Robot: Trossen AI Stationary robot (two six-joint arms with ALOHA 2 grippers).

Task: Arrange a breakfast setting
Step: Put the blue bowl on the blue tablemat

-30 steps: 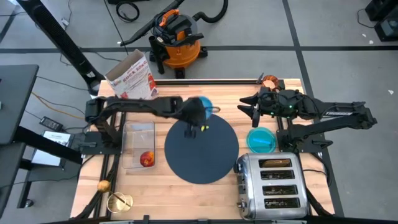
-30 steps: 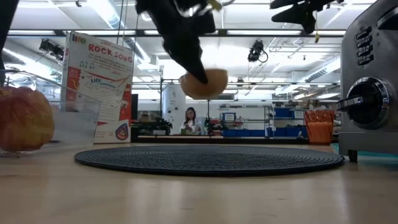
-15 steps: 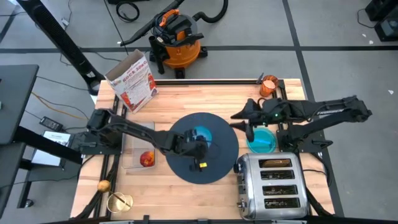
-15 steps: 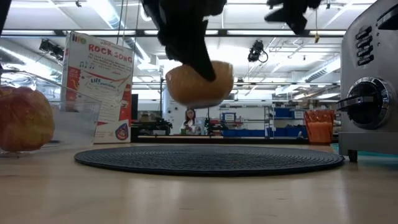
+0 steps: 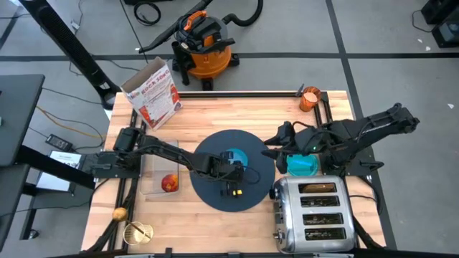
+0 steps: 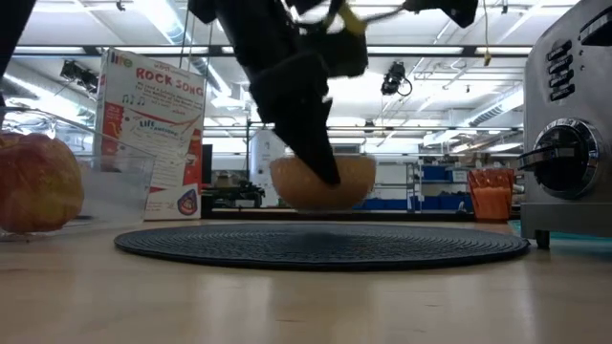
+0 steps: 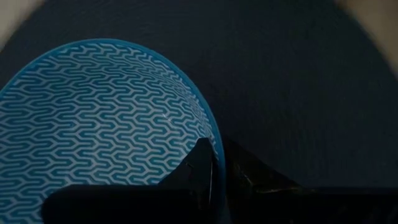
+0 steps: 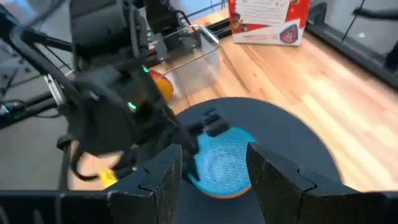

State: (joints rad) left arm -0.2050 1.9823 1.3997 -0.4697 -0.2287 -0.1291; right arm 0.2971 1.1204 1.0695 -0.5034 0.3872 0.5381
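Observation:
The small light-blue bowl point(image 5: 232, 157), tan outside in the low view point(image 6: 322, 183), hangs a little above the middle of the dark round mat point(image 5: 215, 190). My left gripper point(image 5: 237, 169) is shut on its rim. My right gripper point(image 8: 214, 180) is open and empty above the mat's right edge, beside the teal dish point(image 5: 304, 165). The copper cup point(image 5: 310, 98) stands at the far right. The red apple point(image 5: 170, 183) lies in a clear container. A gold thing point(image 5: 137, 233) lies at the near left corner. My left gripper pinches the bowl's rim point(image 7: 214, 146), one finger inside the bowl point(image 7: 198, 163) and one outside. The fingers come from above, slanting down point(image 6: 311, 143). The bowl hangs about level, its opening up, just clear of the mat.
A toaster point(image 5: 312, 211) stands at the near right, close to the teal dish. A cereal box point(image 5: 153, 89) stands at the far left. The clear container point(image 5: 161, 168) lies left of the mat. A small yellowish ball point(image 5: 120, 213) lies near the left front.
My left gripper has carried the bowl from the mat's far edge toward the near edge to above the mat's middle, then lowered it close to the mat. My right gripper has gone toward the near edge and left, to the mat's right edge.

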